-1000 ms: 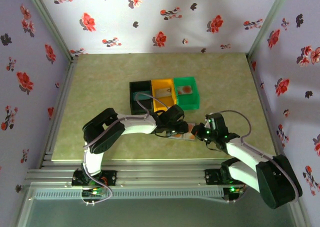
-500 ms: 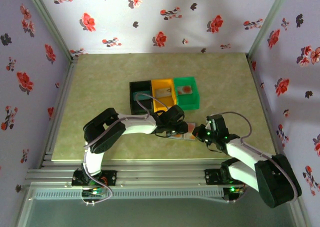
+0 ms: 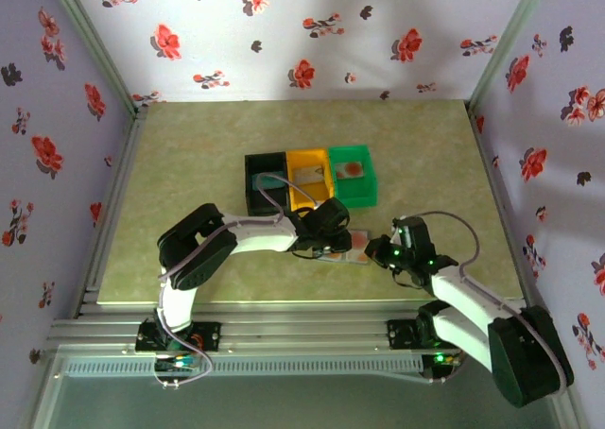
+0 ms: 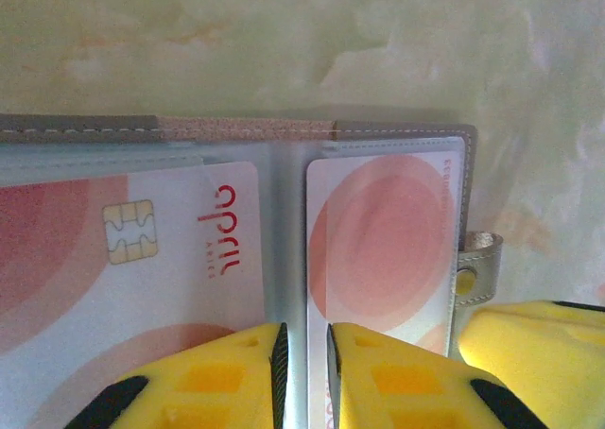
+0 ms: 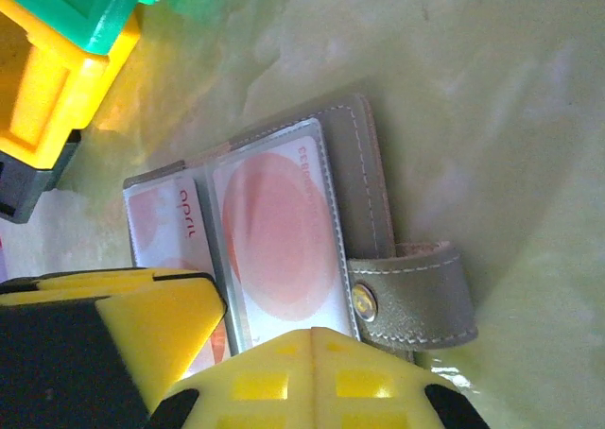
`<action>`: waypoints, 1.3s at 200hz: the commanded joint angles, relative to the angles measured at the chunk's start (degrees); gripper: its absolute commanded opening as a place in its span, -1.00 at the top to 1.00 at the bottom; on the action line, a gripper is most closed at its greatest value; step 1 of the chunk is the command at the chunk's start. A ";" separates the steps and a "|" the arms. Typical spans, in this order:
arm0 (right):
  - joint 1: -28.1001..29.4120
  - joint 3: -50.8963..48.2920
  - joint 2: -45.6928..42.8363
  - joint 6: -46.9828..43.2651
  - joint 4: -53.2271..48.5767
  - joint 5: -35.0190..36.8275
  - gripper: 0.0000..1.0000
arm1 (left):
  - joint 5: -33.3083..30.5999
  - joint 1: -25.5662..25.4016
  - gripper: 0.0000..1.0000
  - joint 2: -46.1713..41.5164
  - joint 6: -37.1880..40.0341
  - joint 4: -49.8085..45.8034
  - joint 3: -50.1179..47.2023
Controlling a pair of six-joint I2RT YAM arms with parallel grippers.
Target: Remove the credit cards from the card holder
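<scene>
The grey card holder (image 3: 342, 253) lies open on the table just in front of the bins. Each of its clear sleeves holds a pale credit card with red-orange circles: the left one (image 4: 142, 259) has a chip, and the right one (image 4: 388, 249) sits by the snap strap (image 5: 416, 297). My left gripper (image 4: 302, 353) hovers over the centre fold. Its jaws stand a narrow gap apart, and the right card's inner edge shows in that gap. My right gripper (image 5: 312, 353) is shut and rests on the holder's right panel (image 5: 364, 183) beside the strap.
Behind the holder stand a black bin (image 3: 265, 185), an orange bin (image 3: 309, 177) and a green bin (image 3: 353, 174) in a row, each with a card inside. The two grippers are almost touching over the holder. Flowered walls enclose the table.
The left jaws have narrowed over the holder's fold. Both arms have barely shifted, and the right gripper has stayed shut on the right panel.
</scene>
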 commanded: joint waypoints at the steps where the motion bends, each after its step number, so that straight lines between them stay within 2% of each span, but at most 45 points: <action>1: -0.70 2.39 -1.56 -2.00 -3.39 -0.49 1.00 | -2.95 0.44 0.55 -1.17 2.11 -4.92 1.18; 132: -2.25 1.49 7.04 -2.50 3.48 -2.33 1.00 | -3.35 0.44 0.51 -4.69 4.38 -5.20 4.64; 260: -2.55 -0.11 5.73 -1.97 3.62 -1.69 1.00 | -1.78 0.26 0.53 0.84 2.35 -1.96 4.01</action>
